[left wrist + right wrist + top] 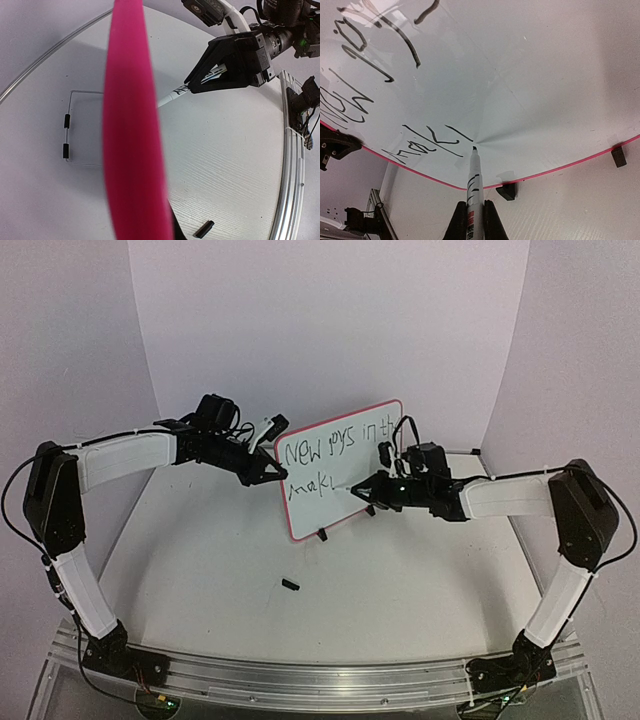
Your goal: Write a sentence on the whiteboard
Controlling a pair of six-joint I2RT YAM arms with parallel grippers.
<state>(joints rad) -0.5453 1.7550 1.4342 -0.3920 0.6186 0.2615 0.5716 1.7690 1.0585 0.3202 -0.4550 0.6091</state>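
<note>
Black writing, the sentence (335, 448), fills one row and starts a second on the whiteboard (320, 510), which stands on the bench (220, 570). The left hand (275, 473) pinches its side edge. The right hand (362, 490) grips the marker (474, 175), tip on the whiteboard. More words look left to write.

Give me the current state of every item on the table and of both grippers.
whiteboard: upright on its feet, clamped at one side edge.
sentence: unfinished, second row barely started.
marker pen: uncapped, tip at the board beside the last letter.
marker cap: off, lying on the table in front of the board.
left gripper: shut on the whiteboard frame.
right gripper: shut on the marker pen.
</note>
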